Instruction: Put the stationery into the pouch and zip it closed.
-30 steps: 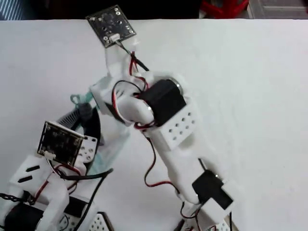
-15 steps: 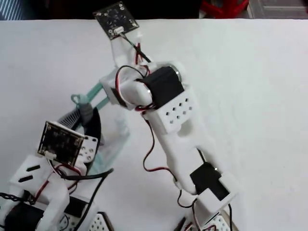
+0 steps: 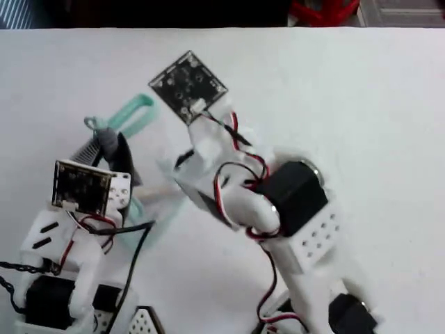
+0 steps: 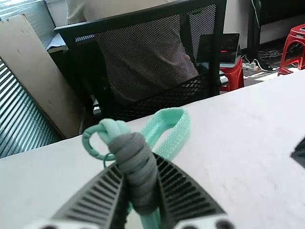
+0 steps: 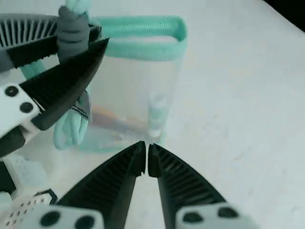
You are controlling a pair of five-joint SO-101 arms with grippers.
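Observation:
The clear pouch (image 5: 136,93) with teal edging lies flat on the table, with pens or pencils (image 5: 119,121) inside. Its grey zipper pull (image 4: 138,167) is pinched in my left gripper (image 4: 143,200), which is shut on it. A teal loop (image 4: 167,130) sticks out just past the pull. From above, the left gripper (image 3: 108,144) sits at the pouch's far-left end, with the loop (image 3: 132,111) beyond it. My right gripper (image 5: 147,153) is shut with nothing visible between its fingers. Its tips rest at the pouch's opposite short edge. The right arm (image 3: 236,195) covers only the pouch's right edge from above.
The white table (image 3: 361,104) stretches bare to the right and far side. A black mesh chair (image 4: 143,62) stands behind the far edge, with red stools (image 4: 293,45) beyond it.
The right arm has pulled back toward the near side and to the right, away from the pouch. The left gripper, still holding the pull, has shifted far-left, and the teal loop moved with it.

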